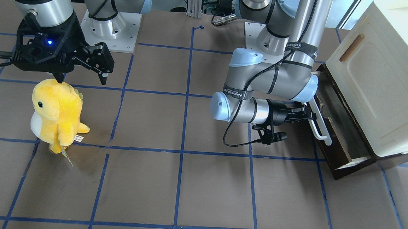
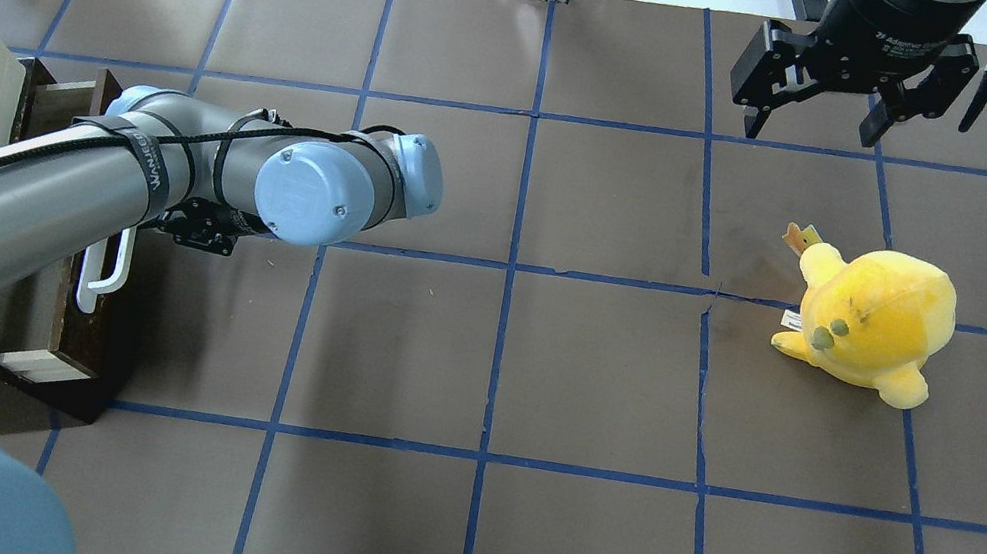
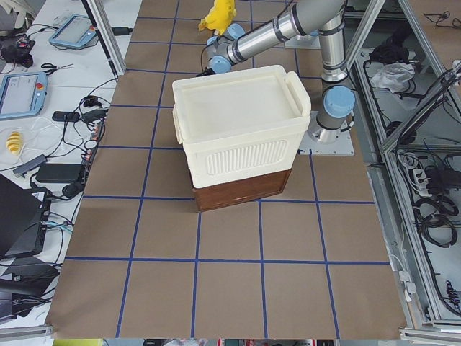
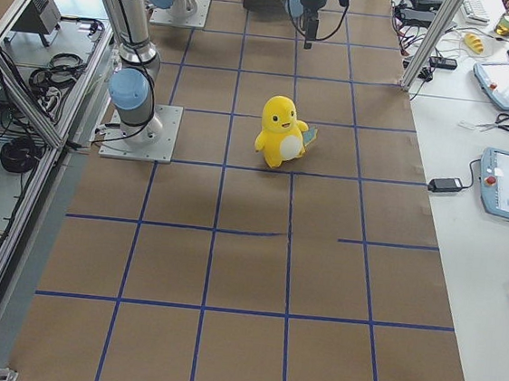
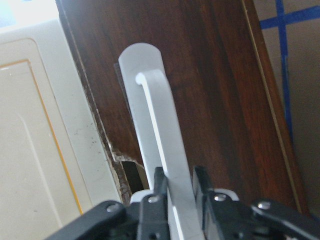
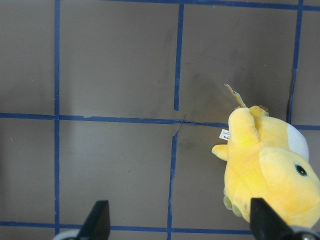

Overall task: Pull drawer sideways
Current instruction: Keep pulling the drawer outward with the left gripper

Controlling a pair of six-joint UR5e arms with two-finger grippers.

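Wide shallow drawer with a dark brown wooden front (image 1: 344,137), at the worktop's (image 1: 213,193) end on the robot's left. It lies under a cream-white plastic cabinet box (image 1: 379,86) and stands partly out, its pale wood side showing at the end nearer the operators.

The front faces the middle of the worktop, towards the robot's right. Its long axis, like that of the long white bar handle (image 5: 159,130), runs from the robot's side to the operators' side.

The left pincer (image 5: 177,180) is clamped across this handle, one finger on either side of the bar. The forearm hides part of the bar, so it is unclear how central the grip is.

Step in hand, as judged: drawing the drawer out sideways. The pull is best kept level and square to the front, in line with the runners. An off-centre or slanted pull would probably skew the drawer or drag the cabinet with it, so a slow, steady draw with a firm grip suits.

The right pincer (image 2: 810,135) hangs with its jaws apart, holding nothing, above the worktop near a yellow plush toy (image 2: 872,318), well apart from the drawer.
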